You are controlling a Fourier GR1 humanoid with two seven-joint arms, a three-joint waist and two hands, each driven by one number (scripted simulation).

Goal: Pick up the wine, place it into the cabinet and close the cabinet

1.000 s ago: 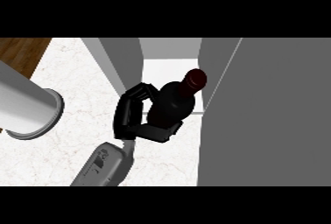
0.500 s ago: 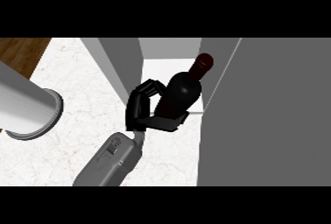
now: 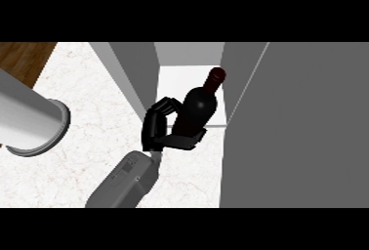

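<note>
Item under handling: one dark wine bottle (image 3: 198,108), centre of the frame, tilted with its neck toward the upper right. Its neck and cap sit over the pale cabinet floor (image 3: 180,80) visible in the upper centre; its lower body is at the front edge of that opening, not yet fully inside.

Robot hand (image 3: 164,128): one black robot hand, centre-left of the bottle, fingers curled round the bottle's lower body and partly hidden by it. The grey forearm enters from the lower edge, left of centre. Which arm this is cannot be fixed with certainty; I judge it the right one, as a large grey cylinder (image 3: 29,122) at the left edge looks like the other forearm, its hand out of view.

Surroundings: white marbled desk (image 3: 79,161) fills the lower left. A grey cabinet side panel (image 3: 133,73) stands left of the opening. A broad grey panel (image 3: 296,127) covers the right of the frame, most likely the open cabinet door.

Step in hand, by judgement: placing the wine into the cabinet; pick-up is done, release and door closing are not yet done.

Next move calls for: carrying the bottle deeper over the cabinet floor, clear of the left panel and the door, setting it upright, then spreading the fingers before withdrawing
</note>
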